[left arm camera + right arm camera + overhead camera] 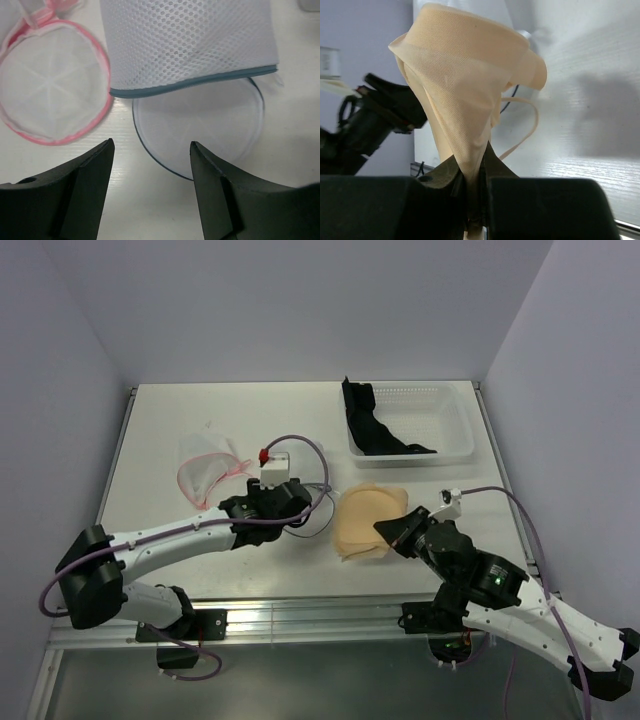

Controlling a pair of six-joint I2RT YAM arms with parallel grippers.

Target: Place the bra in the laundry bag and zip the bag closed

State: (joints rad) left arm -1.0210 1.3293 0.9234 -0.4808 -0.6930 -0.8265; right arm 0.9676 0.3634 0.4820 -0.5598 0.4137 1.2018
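The beige bra [368,520] hangs bunched from my right gripper [472,165], which is shut on a fold of its fabric; a thin strap [530,125] loops out to the side. In the top view the right gripper [388,530] holds it just above the table's middle front. A white mesh laundry bag [190,45] with grey-blue trim lies ahead of my left gripper [151,145], its round flat panel [200,125] spread on the table. The left gripper [305,505] is open, with the panel's rim and some bare table showing between its fingers.
A second round mesh bag with pink trim [50,90] lies left of the white one, also seen in the top view [205,470]. A white basket [445,420] at the back right holds a black garment [375,430].
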